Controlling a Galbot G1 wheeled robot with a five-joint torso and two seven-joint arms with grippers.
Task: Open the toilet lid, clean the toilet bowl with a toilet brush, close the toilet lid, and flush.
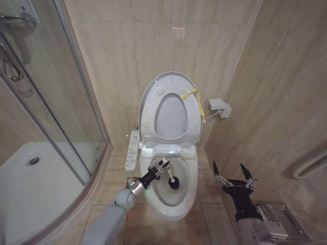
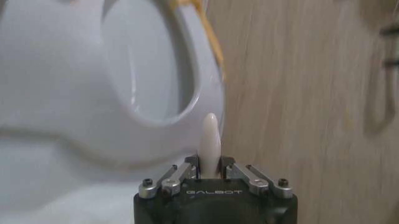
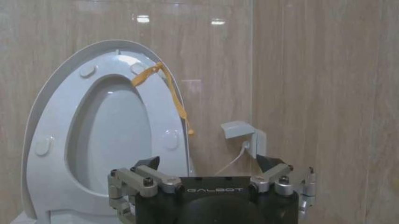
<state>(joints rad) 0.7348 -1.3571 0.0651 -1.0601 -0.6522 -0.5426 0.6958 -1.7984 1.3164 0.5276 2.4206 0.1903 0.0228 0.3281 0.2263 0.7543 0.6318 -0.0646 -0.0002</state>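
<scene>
We see the lid raised. Our left gripper pinches the brush, whose head sits inside the bowl. Our right gripper waits spread beside it.

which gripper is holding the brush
The left gripper, shut on the toilet brush inside the toilet bowl; the right gripper is open, holding nothing.

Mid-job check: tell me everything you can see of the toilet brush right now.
The toilet brush has a slim white stick handle and a dark round bristle head. The left tool is shut on the handle, whose tip pokes out between its fingers in the left wrist view. The brush slants down into the open toilet bowl, with the head low inside against the glossy white wall.
</scene>
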